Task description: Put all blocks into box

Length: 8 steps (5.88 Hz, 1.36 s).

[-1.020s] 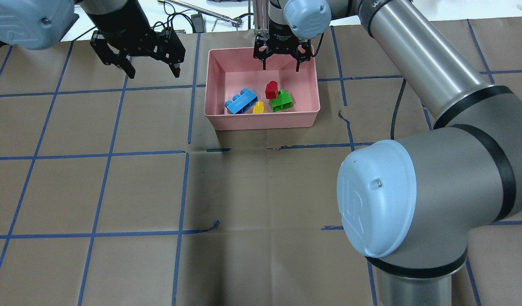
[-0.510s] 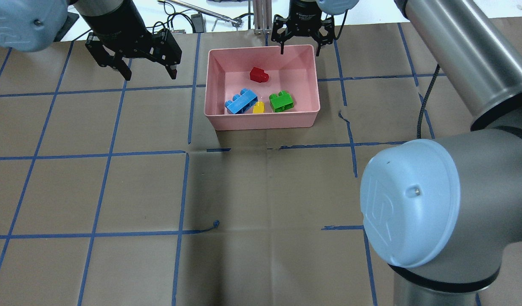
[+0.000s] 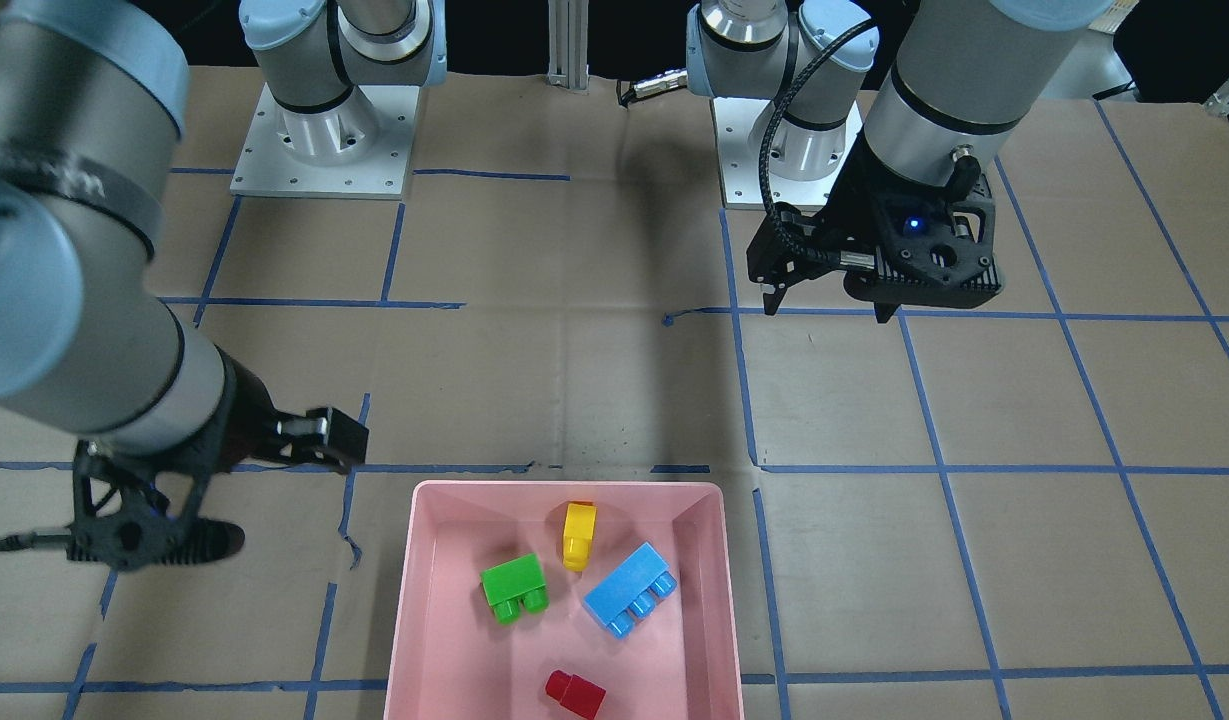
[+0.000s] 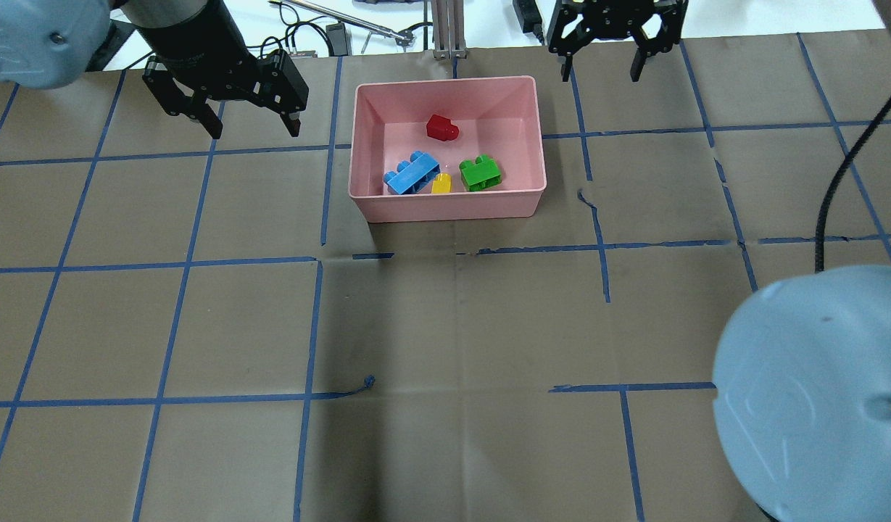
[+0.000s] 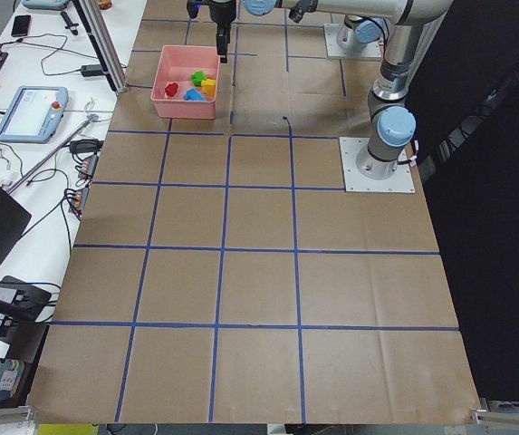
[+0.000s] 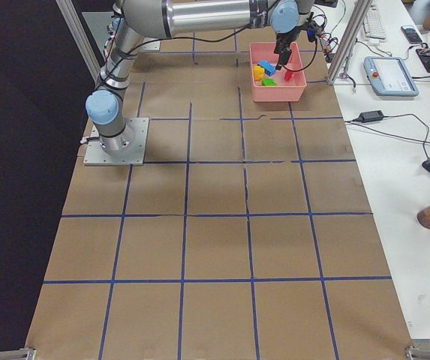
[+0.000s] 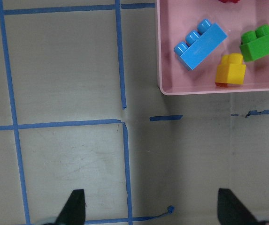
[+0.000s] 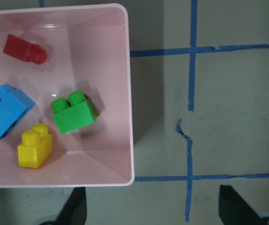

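Far left: left gripper point(image 4: 255, 129), jaws wide apart, above the table point(image 4: 445, 348), well apart from the box. Centre: pink box point(image 4: 445, 206) with all 4 blocks inside: blue block point(image 4: 412, 172), yellow block point(image 4: 441, 184) just beside it, green block point(image 4: 481, 172), red block point(image 4: 441, 128) nearer the far wall. Right: right gripper point(image 4: 599, 72), jaws wide apart, beyond the box's far right corner.
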Motion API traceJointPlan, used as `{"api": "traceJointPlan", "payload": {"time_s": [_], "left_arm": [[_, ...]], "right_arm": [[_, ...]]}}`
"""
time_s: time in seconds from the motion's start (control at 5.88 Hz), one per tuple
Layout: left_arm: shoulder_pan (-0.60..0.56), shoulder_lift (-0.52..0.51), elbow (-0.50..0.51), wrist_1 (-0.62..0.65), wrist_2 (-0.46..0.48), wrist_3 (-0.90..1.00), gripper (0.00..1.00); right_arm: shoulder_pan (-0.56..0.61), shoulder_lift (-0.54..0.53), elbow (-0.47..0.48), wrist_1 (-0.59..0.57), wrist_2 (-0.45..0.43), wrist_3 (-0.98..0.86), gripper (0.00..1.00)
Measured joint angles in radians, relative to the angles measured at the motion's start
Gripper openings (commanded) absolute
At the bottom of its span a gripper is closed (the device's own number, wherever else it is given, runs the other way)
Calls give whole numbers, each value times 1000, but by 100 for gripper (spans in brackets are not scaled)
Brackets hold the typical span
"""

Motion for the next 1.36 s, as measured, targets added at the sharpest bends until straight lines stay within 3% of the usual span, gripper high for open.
{"api": "traceJointPlan", "payload": {"time_s": [0.51,0.85,1.36], "left_arm": [[1,1,0,-6,2,0,100],[2,2,1,-8,3,0,100],[2,3,1,-14,14,0,100]], "right_arm": [[-28,-318,335,-36,-19,2,99],[-26,-391,417,-100,-22,21,99],[-26,-418,458,-123,-38,13,99]]}}
